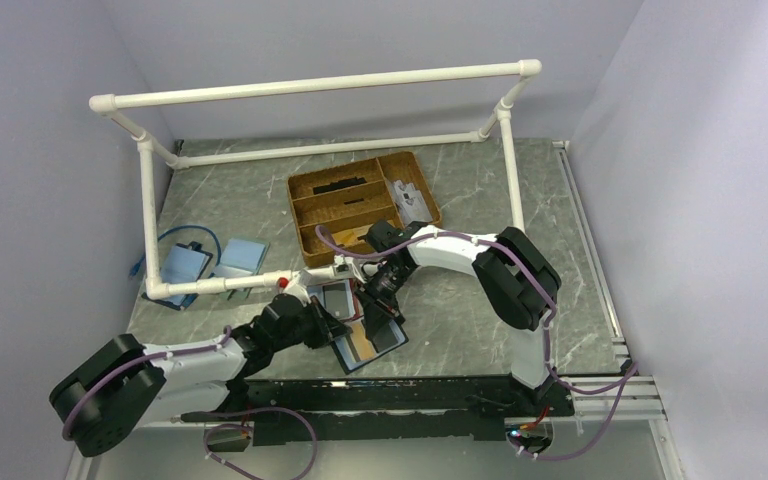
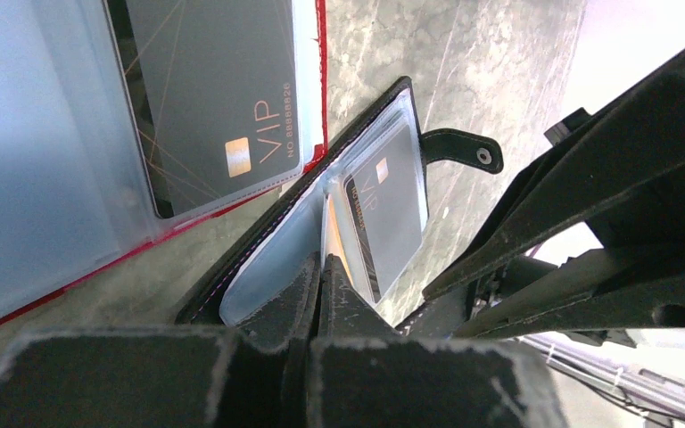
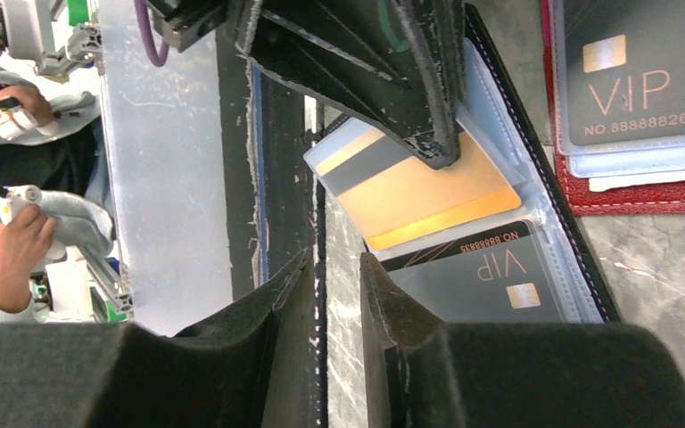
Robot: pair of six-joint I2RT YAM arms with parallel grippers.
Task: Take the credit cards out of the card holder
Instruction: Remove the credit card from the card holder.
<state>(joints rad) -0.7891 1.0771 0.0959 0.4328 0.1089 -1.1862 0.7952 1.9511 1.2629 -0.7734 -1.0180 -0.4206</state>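
The black-edged card holder [image 1: 372, 342] lies open on the table. In the left wrist view [image 2: 259, 241] its clear sleeves stand up. My left gripper [image 2: 321, 266] is shut on a clear sleeve of the holder. A dark grey VIP card [image 2: 391, 209] sits in a sleeve beyond the fingertips. A pale blue sheet [image 2: 263, 276] lies left of them; card or sleeve, I cannot tell. In the right wrist view an orange-backed card [image 3: 428, 192] and the dark card [image 3: 491, 278] are in sleeves. My right gripper [image 3: 339, 267] is slightly open and empty beside the holder's edge.
A red-edged holder [image 1: 336, 297] with its own dark VIP card [image 2: 205, 98] lies right beside the black one. A wooden tray [image 1: 360, 200] stands behind. A white pipe frame [image 1: 150, 220] spans the table. Light blue items [image 1: 185, 265] lie at the left.
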